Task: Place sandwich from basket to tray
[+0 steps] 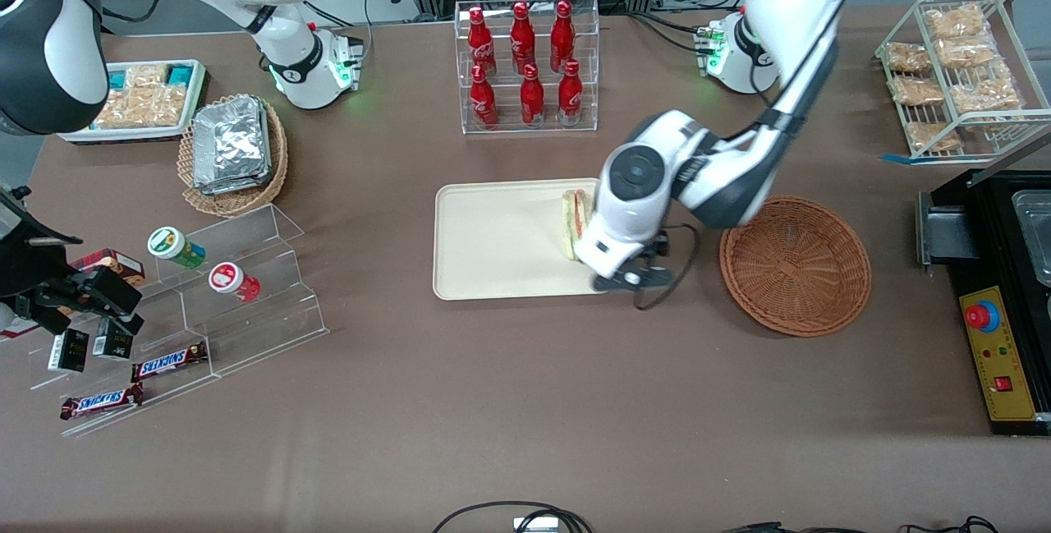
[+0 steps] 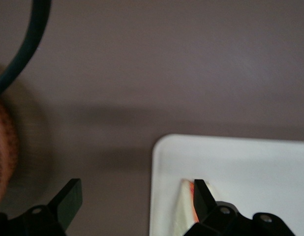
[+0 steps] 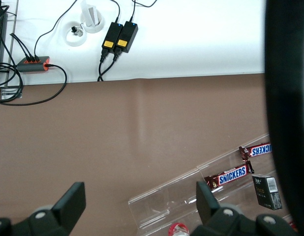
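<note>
The tray (image 1: 501, 237) lay under the gripper (image 1: 632, 277), with the sandwich (image 1: 575, 221) standing on edge on it, just beside one finger (image 2: 203, 199); the fingers were spread wide, gripping nothing, and the basket (image 1: 795, 264) sat empty toward the working arm's end. The sandwich looked light, soft, easily crushed and slippery in its wrap, best pinched gently across its flat bread faces. The wrist hid a little of its edge, so contact with the finger could not be judged.

The hand (image 1: 631, 274) hangs open over the tray (image 1: 493, 237) edge nearest the basket (image 1: 795, 264), one finger (image 2: 201, 196) beside the sandwich (image 1: 576, 221). Most of the tray is bare. A bottle rack (image 1: 528, 65) stands farther from the camera; bare brown surface (image 1: 525, 402) lies nearer.
</note>
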You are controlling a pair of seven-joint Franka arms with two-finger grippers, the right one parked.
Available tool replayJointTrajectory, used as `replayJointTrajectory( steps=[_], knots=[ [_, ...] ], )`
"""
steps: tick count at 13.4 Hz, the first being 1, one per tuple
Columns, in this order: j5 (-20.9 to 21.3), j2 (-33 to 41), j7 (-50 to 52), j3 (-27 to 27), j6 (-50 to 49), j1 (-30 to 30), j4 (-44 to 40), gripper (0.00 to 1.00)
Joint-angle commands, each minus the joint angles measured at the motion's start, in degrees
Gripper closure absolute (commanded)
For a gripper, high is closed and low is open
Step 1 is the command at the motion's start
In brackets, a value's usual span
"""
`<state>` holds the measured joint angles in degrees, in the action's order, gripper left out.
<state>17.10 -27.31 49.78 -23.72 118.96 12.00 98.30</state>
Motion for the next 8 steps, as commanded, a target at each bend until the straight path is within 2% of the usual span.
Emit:
replayJointTrajectory(
  steps=[1, 4, 8],
  knots=[
    [2.2, 4.1, 4.1, 4.6, -4.6, -0.1, 0.0, 0.0],
    [3.3, 6.9, 3.7, 9.5, -6.2, -0.6, 0.0, 0.0],
    [2.4, 10.2, -5.5, 15.9, -9.2, -0.6, 0.0, 0.0]
  ],
)
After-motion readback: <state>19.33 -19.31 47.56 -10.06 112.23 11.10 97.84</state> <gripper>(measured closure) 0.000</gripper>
